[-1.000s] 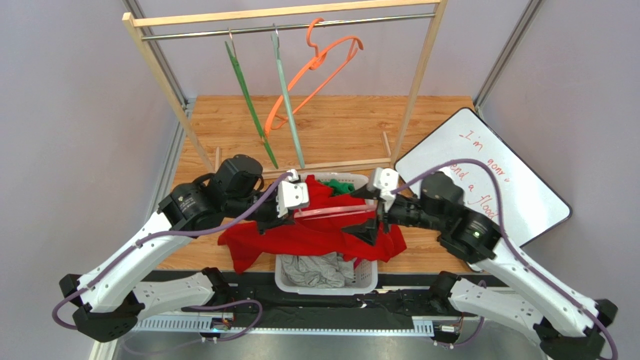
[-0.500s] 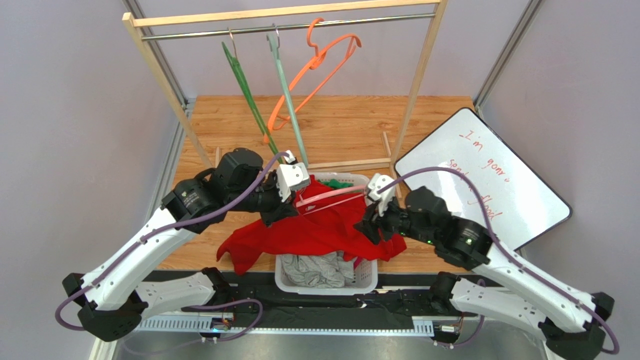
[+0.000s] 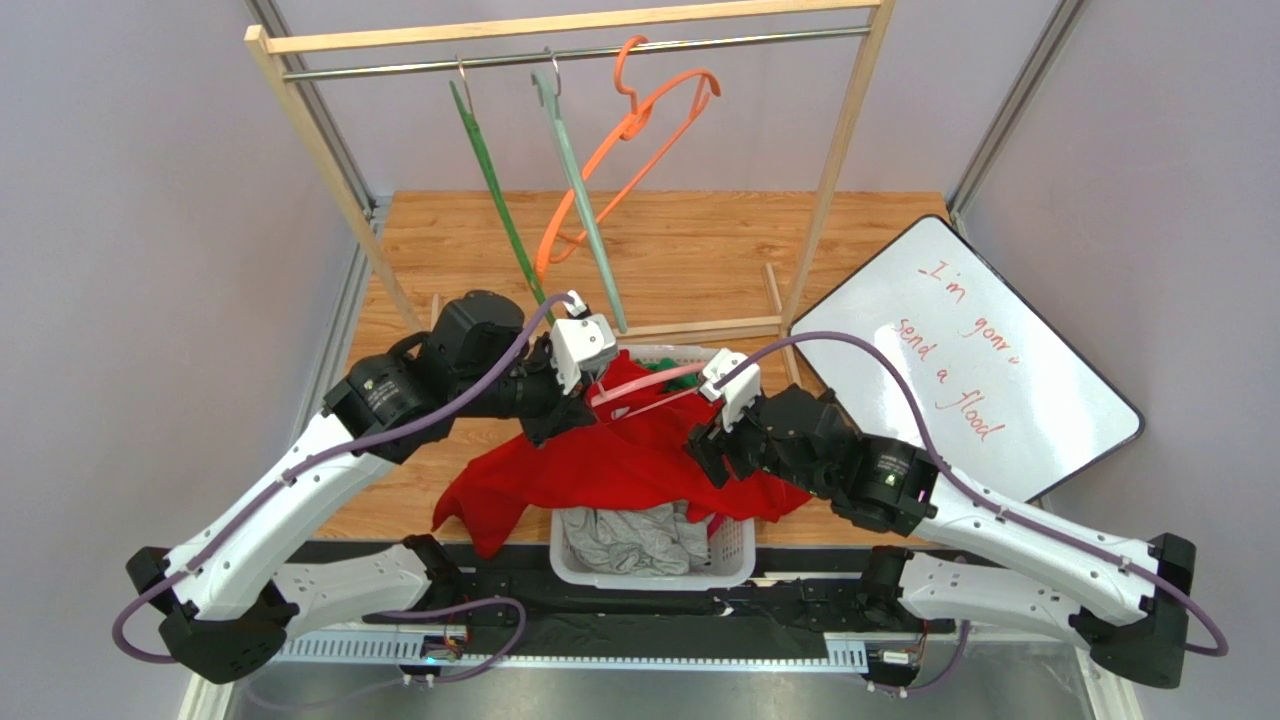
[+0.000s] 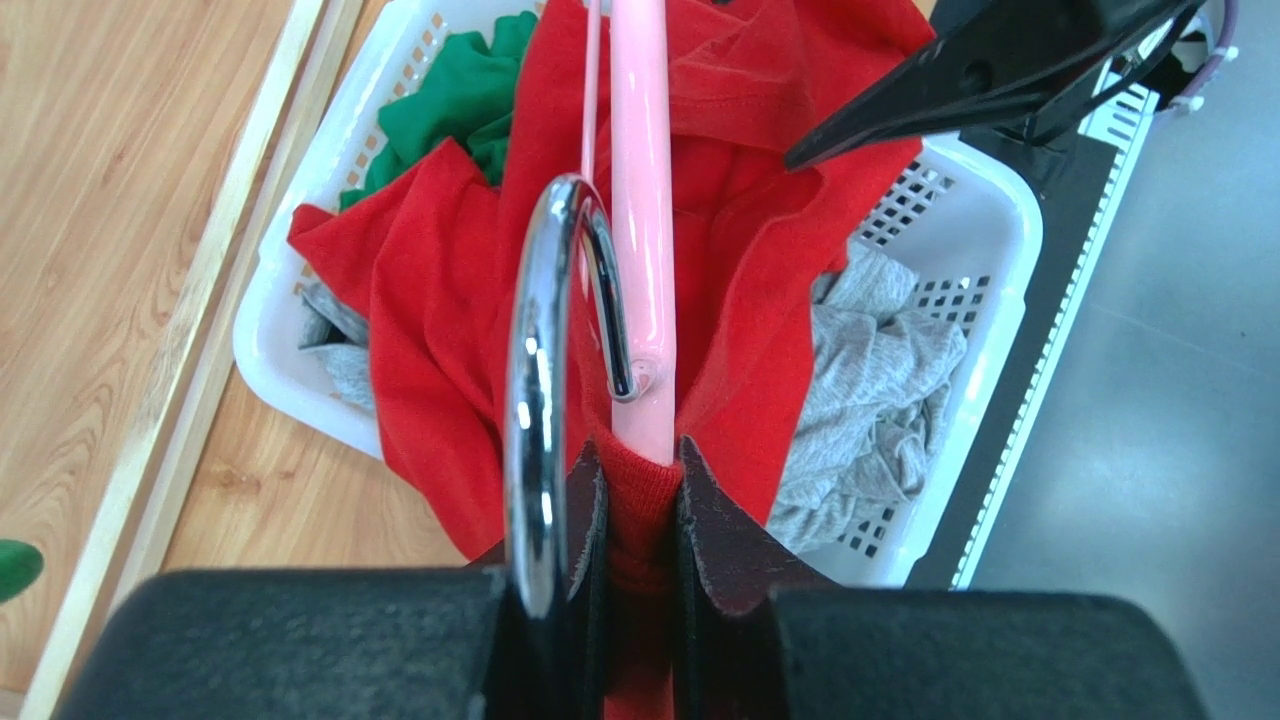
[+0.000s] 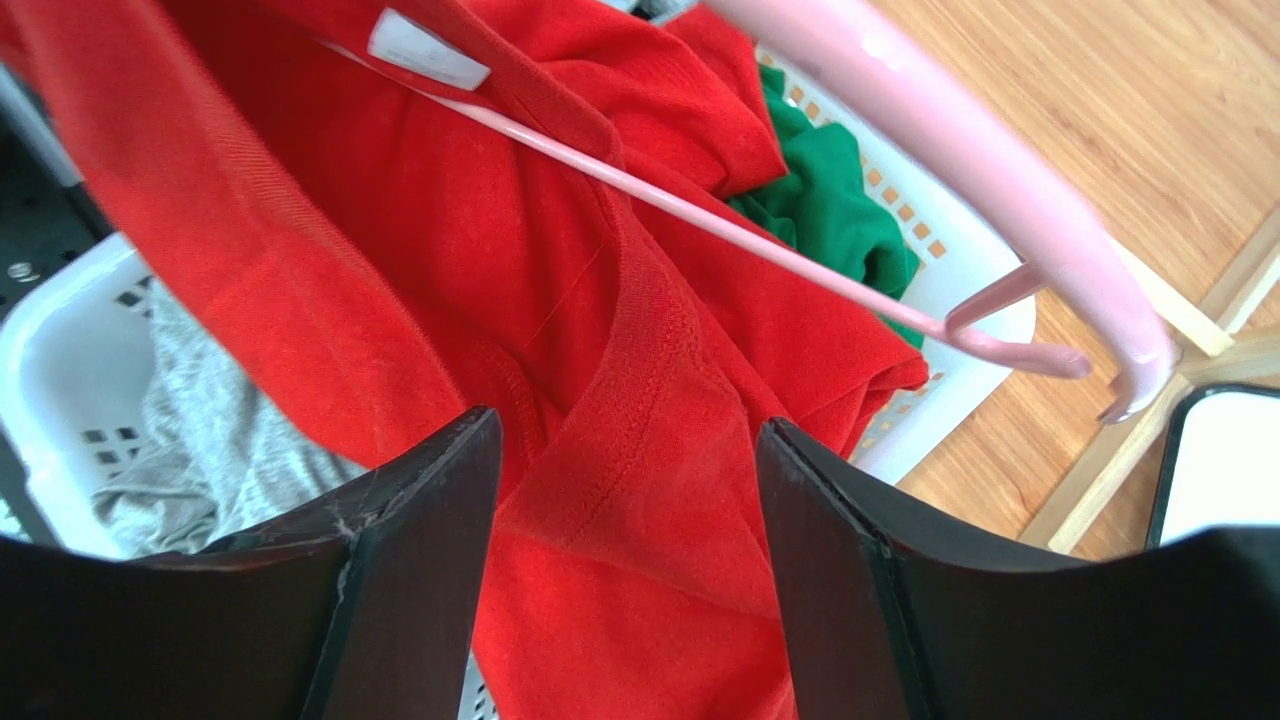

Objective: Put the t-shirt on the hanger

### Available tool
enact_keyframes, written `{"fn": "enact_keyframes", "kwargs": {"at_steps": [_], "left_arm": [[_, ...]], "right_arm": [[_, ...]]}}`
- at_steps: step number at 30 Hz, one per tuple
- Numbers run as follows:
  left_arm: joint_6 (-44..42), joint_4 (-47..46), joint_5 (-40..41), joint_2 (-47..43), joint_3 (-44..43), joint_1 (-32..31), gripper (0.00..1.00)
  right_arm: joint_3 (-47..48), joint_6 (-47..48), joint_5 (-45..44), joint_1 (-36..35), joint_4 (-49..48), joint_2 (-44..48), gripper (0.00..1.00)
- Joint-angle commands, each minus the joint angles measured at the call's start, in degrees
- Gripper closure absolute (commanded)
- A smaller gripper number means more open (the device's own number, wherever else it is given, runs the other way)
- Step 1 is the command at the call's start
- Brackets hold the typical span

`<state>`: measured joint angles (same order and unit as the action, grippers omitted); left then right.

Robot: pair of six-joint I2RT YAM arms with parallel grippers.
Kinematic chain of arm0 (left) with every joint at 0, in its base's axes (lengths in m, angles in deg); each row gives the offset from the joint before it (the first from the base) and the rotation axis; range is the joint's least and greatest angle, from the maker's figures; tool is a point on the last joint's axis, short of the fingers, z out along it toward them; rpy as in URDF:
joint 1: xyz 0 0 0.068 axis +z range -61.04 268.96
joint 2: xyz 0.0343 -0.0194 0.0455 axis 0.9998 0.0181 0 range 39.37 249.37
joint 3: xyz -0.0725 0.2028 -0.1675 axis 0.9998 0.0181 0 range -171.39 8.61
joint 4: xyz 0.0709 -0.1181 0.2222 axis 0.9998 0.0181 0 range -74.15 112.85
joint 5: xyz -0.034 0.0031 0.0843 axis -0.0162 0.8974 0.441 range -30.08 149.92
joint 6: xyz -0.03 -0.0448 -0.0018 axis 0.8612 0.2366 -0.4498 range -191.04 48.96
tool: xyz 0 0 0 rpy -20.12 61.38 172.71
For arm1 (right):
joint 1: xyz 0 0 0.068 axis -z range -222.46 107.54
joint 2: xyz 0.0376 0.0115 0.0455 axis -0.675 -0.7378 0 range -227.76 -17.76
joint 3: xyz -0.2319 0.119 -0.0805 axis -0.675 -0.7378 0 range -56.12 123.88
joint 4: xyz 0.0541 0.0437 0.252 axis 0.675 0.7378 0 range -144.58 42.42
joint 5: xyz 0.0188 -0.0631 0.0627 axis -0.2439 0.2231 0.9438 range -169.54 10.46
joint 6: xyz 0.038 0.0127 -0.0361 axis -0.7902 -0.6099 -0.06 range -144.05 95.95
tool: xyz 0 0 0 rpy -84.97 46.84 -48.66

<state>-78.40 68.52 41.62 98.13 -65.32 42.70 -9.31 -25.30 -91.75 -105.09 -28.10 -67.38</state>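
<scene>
The red t-shirt [image 3: 601,468] drapes off the pale pink hanger [image 3: 649,384] above the white basket [image 3: 729,564]. My left gripper [image 3: 583,402] is shut on the hanger's neck [image 4: 643,225], with the shirt's ribbed collar pinched between its fingers [image 4: 631,450]. The metal hook [image 4: 538,375] curls just left of the jaws. My right gripper [image 3: 712,444] hangs open at the hanger's right end. Red cloth [image 5: 496,255] lies between and under its spread fingers [image 5: 624,438], and I cannot tell if it touches them. The pink arm [image 5: 962,135] passes above them, and a white label [image 5: 428,50] shows on the shirt.
The basket [image 4: 992,210] holds a grey garment [image 4: 872,390] and a green one [image 5: 827,195]. A wooden rack [image 3: 308,143] behind carries a green hanger [image 3: 496,210], a mint one [image 3: 579,195] and an orange one [image 3: 624,143]. A whiteboard [image 3: 992,360] lies at the right.
The right gripper has moved down toward the shirt. The left gripper has carried the hanger's neck slightly up and back, with the shirt still hanging from it.
</scene>
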Motion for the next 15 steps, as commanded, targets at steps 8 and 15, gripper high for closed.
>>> {"fn": "enact_keyframes", "kwargs": {"at_steps": [8, 15], "left_arm": [[3.31, -4.06, -1.03, 0.48, -3.59, 2.40, 1.00], [6.38, -3.09, -4.89, -1.02, -2.80, 8.01, 1.00]], "right_arm": [[-2.50, -0.15, -10.63, -1.35, -3.89, -3.02, 0.35], [-1.62, -5.42, -10.21, 3.03, 6.65, 0.32, 0.80]]}}
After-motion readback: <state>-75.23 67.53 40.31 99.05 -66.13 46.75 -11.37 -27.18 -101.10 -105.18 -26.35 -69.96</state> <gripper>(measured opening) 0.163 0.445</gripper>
